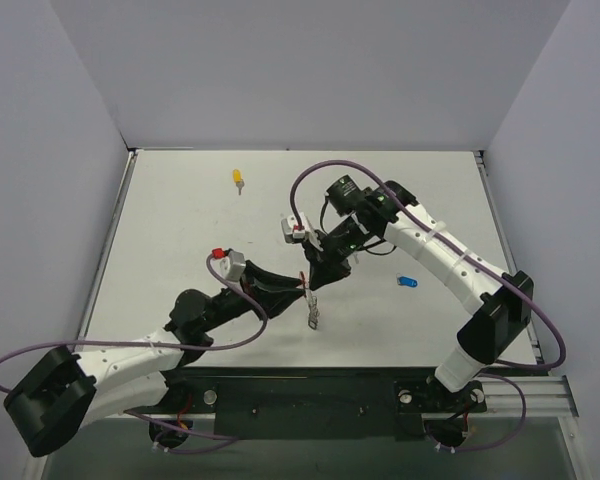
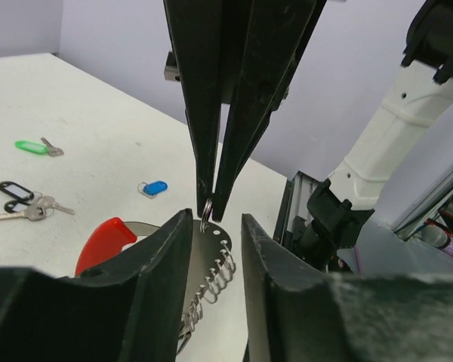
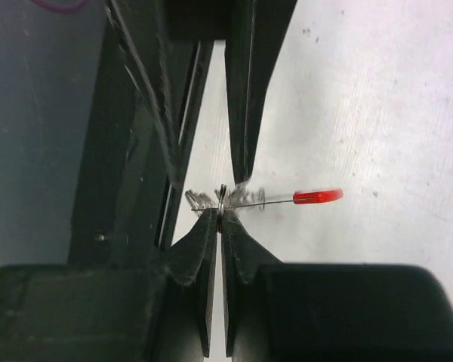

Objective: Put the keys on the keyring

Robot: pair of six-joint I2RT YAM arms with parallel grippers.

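The keyring [image 2: 209,260], a silver loop with a red arc [image 2: 104,240] and a row of dangling silver pieces, is held above the table. My left gripper [image 2: 215,222] is opening around it across its flat part. My right gripper [image 3: 221,215] comes in from the other side and is shut on a small silver ring [image 2: 206,211] at the keyring's end. In the top view the two grippers meet, left [image 1: 298,292] and right [image 1: 317,283], with the keyring's pieces [image 1: 313,319] hanging below. The blue key [image 1: 408,283] lies on the table to the right.
A yellow key [image 1: 238,179] lies at the far left of the table. A green key [image 2: 32,147] and black keys [image 2: 15,200] lie on the table beyond the keyring. The table's front rail [image 1: 310,395] runs along the near edge.
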